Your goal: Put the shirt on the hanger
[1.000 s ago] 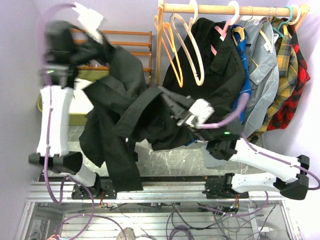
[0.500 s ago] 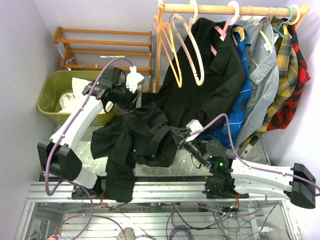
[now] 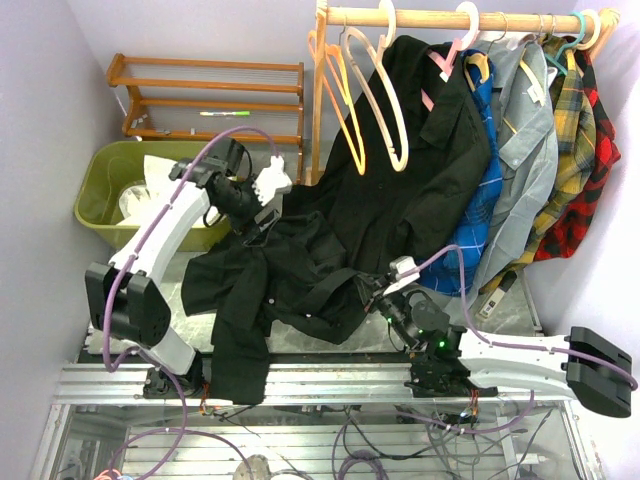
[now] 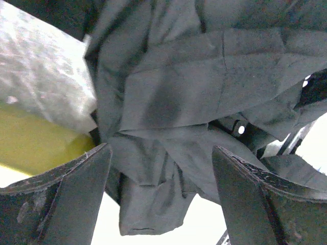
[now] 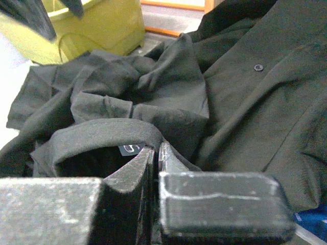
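the shirt [image 3: 285,285] lies in a crumpled black heap on the table [image 3: 330,335], with one long part spilling over the near edge by the left arm's base. its far side runs into a second black shirt [image 3: 400,170] hanging from the rail [image 3: 450,18]. from above i can't tell where one stops and the other starts, since black on black swallows the folds. the hanger [image 3: 388,100] hangs bare on that rail, well apart from the heap and just beside the orange hangers [image 3: 340,95].

the right claw [image 3: 368,290] sits low at the heap's right edge, half buried in cloth in the top view. its own camera shows more: the 2 fingers [image 5: 133,173] are clenched together, with the shirt's collar band [image 5: 102,131] pinched at their tips. a small label [image 5: 130,149] shows just under the band.

the left claw [image 3: 260,220] hangs over the far left of the heap, near a green bin [image 3: 110,200]. in its wrist view the fingers [image 4: 76,194] are spread wide with nothing between them, only grey-black folds [image 4: 204,81] beyond. whether the tips touch the cloth i can't tell.
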{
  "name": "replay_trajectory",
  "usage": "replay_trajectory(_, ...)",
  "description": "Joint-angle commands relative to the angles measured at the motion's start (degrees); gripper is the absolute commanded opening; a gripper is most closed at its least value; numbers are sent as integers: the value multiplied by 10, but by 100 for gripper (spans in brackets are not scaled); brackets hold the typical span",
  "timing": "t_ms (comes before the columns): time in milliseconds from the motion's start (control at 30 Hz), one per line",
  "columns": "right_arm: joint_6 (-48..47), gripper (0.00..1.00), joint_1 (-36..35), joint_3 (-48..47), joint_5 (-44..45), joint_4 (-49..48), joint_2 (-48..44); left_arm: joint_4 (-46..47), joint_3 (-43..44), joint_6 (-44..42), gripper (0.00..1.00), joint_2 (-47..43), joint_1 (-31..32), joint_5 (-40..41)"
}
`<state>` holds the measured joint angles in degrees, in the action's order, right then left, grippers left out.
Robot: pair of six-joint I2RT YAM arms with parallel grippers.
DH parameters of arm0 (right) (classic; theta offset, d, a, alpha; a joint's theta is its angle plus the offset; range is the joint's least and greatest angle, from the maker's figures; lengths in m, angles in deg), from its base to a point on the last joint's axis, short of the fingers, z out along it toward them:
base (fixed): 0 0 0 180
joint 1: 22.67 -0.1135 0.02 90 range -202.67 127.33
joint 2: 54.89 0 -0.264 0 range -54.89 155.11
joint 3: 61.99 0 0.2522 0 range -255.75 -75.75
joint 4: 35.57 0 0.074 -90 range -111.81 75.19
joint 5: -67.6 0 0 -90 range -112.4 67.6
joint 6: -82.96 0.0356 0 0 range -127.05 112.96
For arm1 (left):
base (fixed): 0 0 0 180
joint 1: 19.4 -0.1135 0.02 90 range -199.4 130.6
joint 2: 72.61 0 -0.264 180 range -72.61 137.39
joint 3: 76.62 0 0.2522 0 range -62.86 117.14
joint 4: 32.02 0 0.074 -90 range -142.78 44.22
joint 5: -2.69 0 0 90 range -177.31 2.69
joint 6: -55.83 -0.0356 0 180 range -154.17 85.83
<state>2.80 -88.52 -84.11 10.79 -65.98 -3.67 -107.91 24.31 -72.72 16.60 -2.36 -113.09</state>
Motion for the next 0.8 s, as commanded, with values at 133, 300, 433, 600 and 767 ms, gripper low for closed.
replay_trajectory(133, 42, 0, 1, 28, 14, -11, -67, 120, -71, 25, 89, 21, 21, 76)
replay_trajectory(300, 59, 0, 2, 50, -2, 13, -122, 149, -76, -7, 87, 42, 21, 96)
replay_trajectory(433, 72, 0, 2, 61, -2, 41, -164, 75, -45, -54, 82, 74, 22, 29)
replay_trajectory(600, 80, 0, 1, 63, 0, 63, -176, 56, -37, -60, 29, 94, 24, -13)
replay_trajectory(767, 73, 0, 1, 48, 5, 67, -152, 46, 30, -32, 7, 46, 28, 6)
